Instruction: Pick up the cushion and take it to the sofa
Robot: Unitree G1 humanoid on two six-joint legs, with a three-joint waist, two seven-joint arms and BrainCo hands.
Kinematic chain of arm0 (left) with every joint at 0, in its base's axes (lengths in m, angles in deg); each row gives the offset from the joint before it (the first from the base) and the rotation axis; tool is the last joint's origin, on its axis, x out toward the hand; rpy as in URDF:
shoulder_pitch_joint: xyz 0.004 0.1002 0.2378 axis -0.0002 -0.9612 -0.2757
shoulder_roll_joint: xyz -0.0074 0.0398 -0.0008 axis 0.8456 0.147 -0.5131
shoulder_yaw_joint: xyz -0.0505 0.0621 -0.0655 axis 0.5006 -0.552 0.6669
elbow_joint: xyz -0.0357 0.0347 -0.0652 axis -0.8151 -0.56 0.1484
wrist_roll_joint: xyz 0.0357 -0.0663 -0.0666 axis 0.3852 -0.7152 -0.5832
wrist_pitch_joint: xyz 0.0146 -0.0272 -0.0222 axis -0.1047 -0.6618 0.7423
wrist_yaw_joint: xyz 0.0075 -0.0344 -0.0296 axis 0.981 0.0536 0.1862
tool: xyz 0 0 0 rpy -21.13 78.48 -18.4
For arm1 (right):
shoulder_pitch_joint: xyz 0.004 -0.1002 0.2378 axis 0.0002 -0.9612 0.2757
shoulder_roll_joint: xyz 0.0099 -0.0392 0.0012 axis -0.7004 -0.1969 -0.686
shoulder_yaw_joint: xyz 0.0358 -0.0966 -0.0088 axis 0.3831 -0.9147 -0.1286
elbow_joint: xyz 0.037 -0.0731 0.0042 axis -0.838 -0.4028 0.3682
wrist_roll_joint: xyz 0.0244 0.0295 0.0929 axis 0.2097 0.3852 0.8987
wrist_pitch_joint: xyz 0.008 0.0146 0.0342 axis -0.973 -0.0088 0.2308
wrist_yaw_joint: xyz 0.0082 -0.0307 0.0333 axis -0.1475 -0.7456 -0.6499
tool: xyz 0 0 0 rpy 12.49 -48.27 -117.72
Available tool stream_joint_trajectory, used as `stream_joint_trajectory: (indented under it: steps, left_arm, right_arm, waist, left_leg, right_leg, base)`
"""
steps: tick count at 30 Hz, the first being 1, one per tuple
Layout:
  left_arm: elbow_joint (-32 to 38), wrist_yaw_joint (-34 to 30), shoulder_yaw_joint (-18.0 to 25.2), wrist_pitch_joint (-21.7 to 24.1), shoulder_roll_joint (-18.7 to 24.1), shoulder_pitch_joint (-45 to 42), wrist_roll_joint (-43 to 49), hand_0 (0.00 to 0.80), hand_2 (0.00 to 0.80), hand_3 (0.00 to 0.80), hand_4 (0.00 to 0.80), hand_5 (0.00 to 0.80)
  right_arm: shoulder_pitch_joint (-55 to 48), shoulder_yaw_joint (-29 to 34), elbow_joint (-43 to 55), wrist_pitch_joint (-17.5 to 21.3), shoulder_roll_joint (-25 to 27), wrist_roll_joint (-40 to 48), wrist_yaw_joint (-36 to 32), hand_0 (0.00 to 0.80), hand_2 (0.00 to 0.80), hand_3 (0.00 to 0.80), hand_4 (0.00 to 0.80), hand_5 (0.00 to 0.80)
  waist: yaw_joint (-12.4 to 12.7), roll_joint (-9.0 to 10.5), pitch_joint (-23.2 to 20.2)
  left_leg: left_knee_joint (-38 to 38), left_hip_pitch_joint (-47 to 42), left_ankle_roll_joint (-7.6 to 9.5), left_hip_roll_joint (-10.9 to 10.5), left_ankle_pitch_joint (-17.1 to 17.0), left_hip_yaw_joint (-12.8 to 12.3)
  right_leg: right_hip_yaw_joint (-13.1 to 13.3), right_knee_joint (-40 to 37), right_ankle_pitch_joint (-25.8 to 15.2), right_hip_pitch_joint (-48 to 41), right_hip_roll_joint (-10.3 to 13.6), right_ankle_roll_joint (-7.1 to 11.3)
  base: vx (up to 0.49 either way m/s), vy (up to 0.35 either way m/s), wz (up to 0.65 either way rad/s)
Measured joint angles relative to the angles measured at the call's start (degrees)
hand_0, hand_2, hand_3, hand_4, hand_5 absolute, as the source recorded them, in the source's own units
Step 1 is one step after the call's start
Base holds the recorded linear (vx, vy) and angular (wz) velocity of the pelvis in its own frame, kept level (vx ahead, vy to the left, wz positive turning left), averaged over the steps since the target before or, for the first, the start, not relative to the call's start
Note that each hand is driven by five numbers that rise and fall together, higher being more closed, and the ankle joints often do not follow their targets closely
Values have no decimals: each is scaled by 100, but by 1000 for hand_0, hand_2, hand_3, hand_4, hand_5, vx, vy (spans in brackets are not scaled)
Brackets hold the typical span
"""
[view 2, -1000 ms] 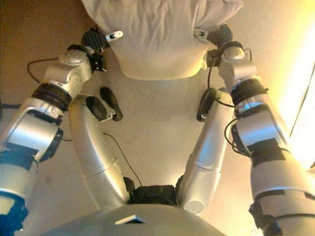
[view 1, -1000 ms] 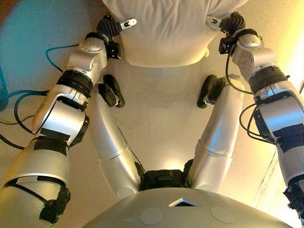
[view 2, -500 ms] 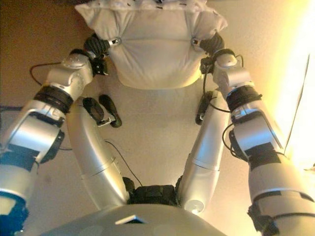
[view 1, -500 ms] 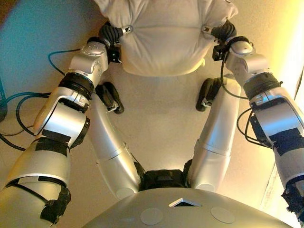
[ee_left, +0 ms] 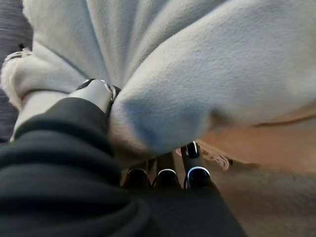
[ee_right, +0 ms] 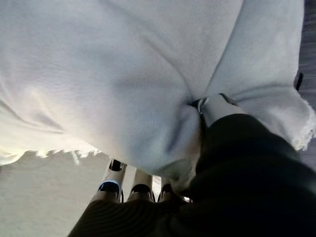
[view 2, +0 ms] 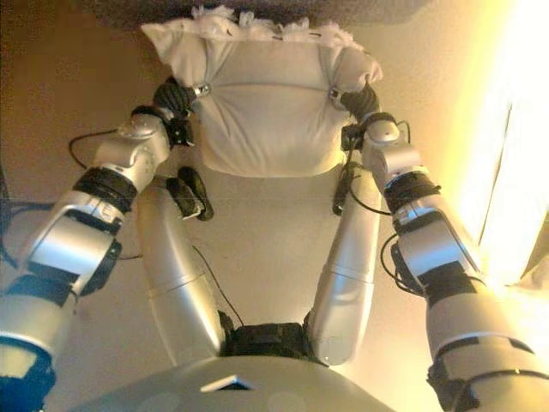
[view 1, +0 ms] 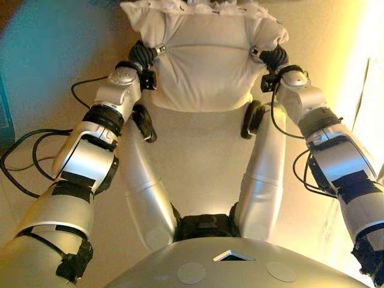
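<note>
- Cushion (view 1: 204, 66): white, fringed along its far edge, held up off the floor (view 1: 198, 156) between both hands in front of the robot.
- Left hand (view 1: 146, 55): thumb dug into the top of the cushion's left side, fingers (ee_left: 191, 170) curled under it, pinching the fabric.
- Right hand (view 1: 271, 55): same pinch on the right side, thumb on top and fingers (ee_right: 111, 185) beneath.
- A dark surface shows just past the far edge; whether it is the sofa I cannot tell.
- To carry well, I judge: keep both pinches equally tight, hold the hands level so the cushion does not sag or twist, and move them together.
</note>
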State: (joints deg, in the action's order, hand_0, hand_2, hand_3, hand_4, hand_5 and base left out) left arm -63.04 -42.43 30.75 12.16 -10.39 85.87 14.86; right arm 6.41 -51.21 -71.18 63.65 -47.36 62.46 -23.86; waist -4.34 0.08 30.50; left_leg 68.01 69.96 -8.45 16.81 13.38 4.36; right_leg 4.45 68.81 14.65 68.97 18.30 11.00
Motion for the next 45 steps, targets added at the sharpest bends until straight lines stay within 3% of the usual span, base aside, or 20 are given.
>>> stream_joint_trajectory:
  steps: [5, 7, 10, 12, 15, 19, 20, 23, 28, 31, 34, 37, 43, 45]
  left_arm:
    - [383, -15, 327, 297, -17, -668, 5, 800, 800, 800, 800, 800]
    - [687, -14, 391, 308, -31, -1067, 19, 800, 800, 800, 800, 800]
    - [1372, 9, 661, 325, 122, -1543, 168, 800, 800, 800, 800, 800]
    - [1823, 46, 918, 417, 229, -1760, 174, 800, 800, 800, 800, 800]
    - [2361, 47, 1235, 647, 292, -1999, 170, 800, 800, 800, 800, 800]
    - [2924, 278, 1496, 851, 86, -2634, 383, 800, 800, 800, 800, 800]
    - [3072, 334, 1579, 860, 61, -2818, 419, 800, 800, 800, 800, 800]
    - [3266, 421, 1728, 858, 0, -3028, 614, 800, 800, 800, 800, 800]
    - [3468, 445, 1761, 774, -106, -3553, 619, 800, 800, 800, 800, 800]
    - [3461, 416, 1667, 634, -320, -3778, 633, 800, 800, 800, 800, 800]
    - [3461, 381, 1621, 516, -252, -3851, 739, 800, 800, 800, 800, 800]
    - [3462, 378, 1635, 484, -222, -3941, 737, 800, 800, 800, 800, 800]
    - [3464, 387, 1778, 342, -250, -4108, 737, 800, 800, 800, 800, 800]
    - [3402, 413, 1773, 238, -236, -4123, 737, 800, 800, 800, 800, 800]
  right_arm:
    - [-647, 307, 769, 224, -26, 60, 42, 800, 800, 800, 800, 800]
    - [-1044, 389, 1042, 230, -50, 61, 106, 800, 800, 800, 800, 800]
    - [-1549, 482, 1667, 250, -62, 53, 135, 800, 800, 800, 800, 800]
    - [-1755, 581, 2083, 296, -165, 3, 137, 800, 800, 800, 800, 800]
    - [-1894, 848, 2356, 414, -273, -118, 122, 800, 800, 800, 800, 800]
    - [-2103, 1028, 2746, 404, -292, -521, 91, 800, 800, 800, 800, 800]
    - [-2130, 1028, 2836, 389, -303, -582, 68, 800, 800, 800, 800, 800]
    - [-2375, 1034, 3060, 331, -314, -605, -28, 800, 800, 800, 800, 800]
    - [-3045, 1007, 3057, 174, -554, -344, -136, 800, 800, 800, 800, 800]
    - [-3557, 999, 3044, 171, -534, -291, -162, 800, 800, 800, 800, 800]
    - [-3642, 968, 3004, 141, -533, -291, -159, 800, 800, 800, 800, 800]
    - [-3642, 920, 3005, 99, -537, -262, -161, 800, 800, 800, 800, 800]
    - [-3625, 840, 2985, -76, -650, -206, -161, 800, 800, 800, 800, 800]
    - [-3627, 784, 2893, -152, -673, -156, -160, 800, 800, 800, 800, 800]
  waist:
    - [-93, 21, 4]
    - [-91, 26, 4]
    - [-53, 68, -46]
    - [39, 141, -144]
    - [100, 188, -488]
    - [414, 223, -684]
    - [420, 220, -724]
    - [528, 225, -755]
    - [541, 19, -1412]
    - [474, -45, -1916]
    - [393, 16, -2175]
    - [392, 21, -2449]
    - [462, 75, -2651]
    - [463, 167, -2709]
  left_leg:
    - [-1092, -927, -157, 17, -209, -224]
    - [-1757, -1635, -239, -43, -436, -374]
    - [-2886, -2839, -222, -126, -731, -599]
    - [-3462, -3451, -251, -170, -864, -628]
    - [-3838, -3803, -266, -320, -847, -474]
    - [-4376, -4648, -336, -734, -569, 315]
    - [-4476, -4809, -394, -796, -537, 367]
    - [-4657, -5283, -410, -777, -526, 208]
    - [-5186, -5970, -360, -624, -610, 175]
    - [-5440, -6230, -276, -555, -786, -245]
    - [-5993, -6669, -380, -534, -1083, -435]
    - [-6404, -6956, -420, -521, -1234, -479]
    - [-6663, -7387, -481, -550, -1192, -572]
    - [-6667, -7433, -457, -590, -1172, -614]
  right_leg:
    - [-355, -1028, -146, -976, 69, 33]
    - [-505, -1624, -309, -1673, 73, 62]
    - [-703, -2632, -529, -2781, 71, 77]
    - [-740, -3149, -683, -3287, 6, 71]
    - [-707, -3583, -848, -3545, -27, 103]
    - [-264, -4628, -1392, -4161, -131, 203]
    - [-188, -4942, -1587, -4349, -133, 261]
    - [-271, -5594, -1868, -4994, -91, 246]
    - [-669, -6124, -1863, -5901, -129, 287]
    - [-1072, -6630, -1868, -6583, -53, 301]
    - [-1264, -6886, -1905, -6970, -37, 334]
    - [-1255, -7039, -1922, -7102, -72, 340]
    - [-826, -7055, -1993, -7065, -88, 330]
    - [-817, -7056, -2032, -7055, -50, 324]
  base:
    - [48, -6, 7]
    - [53, -10, 13]
    - [180, 15, 5]
    - [200, 43, -20]
    - [221, 82, -24]
    - [208, 108, -67]
    - [176, 81, -58]
    - [221, 31, -19]
    - [223, -14, 18]
    - [163, -17, 53]
    - [104, 28, 29]
    - [4, 41, -4]
    - [-55, 98, -35]
    - [-115, 138, -18]
